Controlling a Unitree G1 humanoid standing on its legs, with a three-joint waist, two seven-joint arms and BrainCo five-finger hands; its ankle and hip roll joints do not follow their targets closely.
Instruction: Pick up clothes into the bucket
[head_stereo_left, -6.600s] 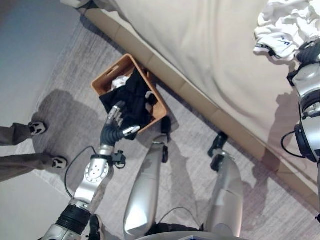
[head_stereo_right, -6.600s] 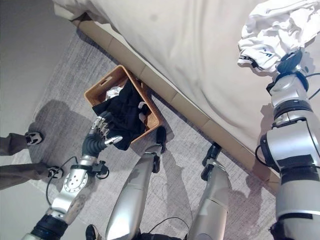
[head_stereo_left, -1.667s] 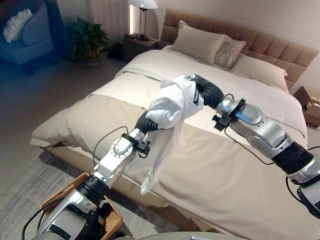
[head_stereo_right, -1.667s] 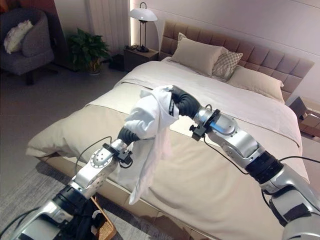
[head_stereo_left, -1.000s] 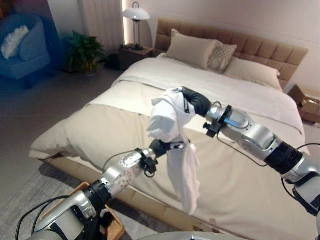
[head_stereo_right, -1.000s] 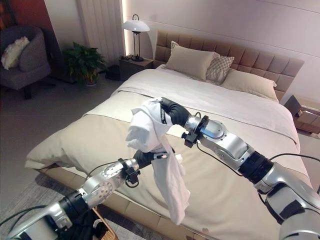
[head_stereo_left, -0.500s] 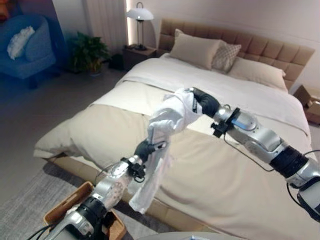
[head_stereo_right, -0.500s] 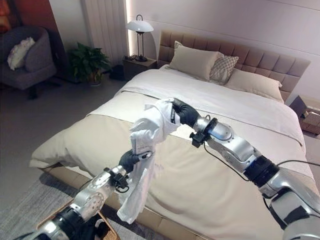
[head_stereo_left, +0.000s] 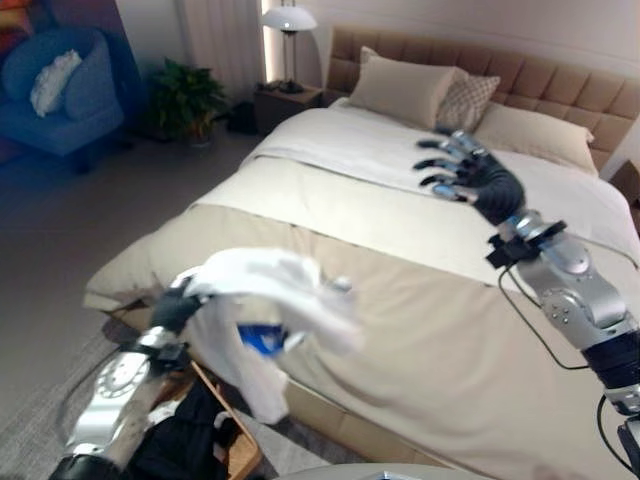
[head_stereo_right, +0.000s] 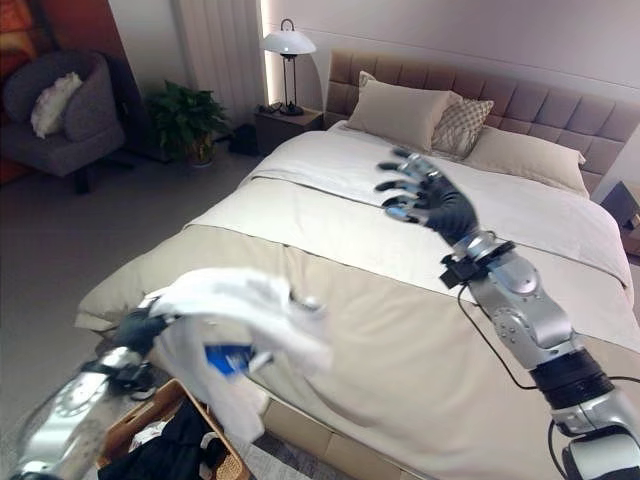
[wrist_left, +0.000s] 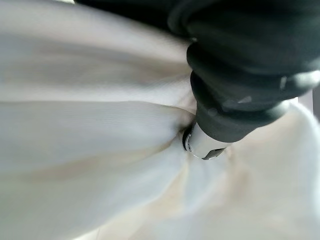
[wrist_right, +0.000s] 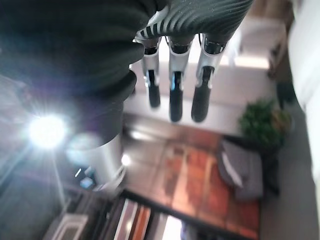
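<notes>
A white garment (head_stereo_left: 270, 300) hangs in a bunch from my left hand (head_stereo_left: 175, 311) at the lower left, swinging beside the bed's near corner. In the left wrist view the white cloth (wrist_left: 100, 150) wraps round my left hand (wrist_left: 240, 60), whose fingers are curled into it. Just below stands the brown basket (head_stereo_right: 150, 405) on the floor, with dark clothes (head_stereo_right: 180, 445) in it. My right hand (head_stereo_left: 470, 178) is raised over the bed, open, with fingers spread and nothing in it. Its straight fingers (wrist_right: 172, 95) point into the room in the right wrist view.
A large bed (head_stereo_left: 420, 330) with a beige cover fills the middle and right; pillows (head_stereo_left: 405, 92) lean on its headboard. A lamp (head_stereo_left: 288, 20) and a plant (head_stereo_left: 185, 95) stand behind it. A blue armchair (head_stereo_left: 60, 90) is at the far left.
My right hand has let go of the white garment and spread open above the bed. My left hand has swung the garment to the left, over the basket.
</notes>
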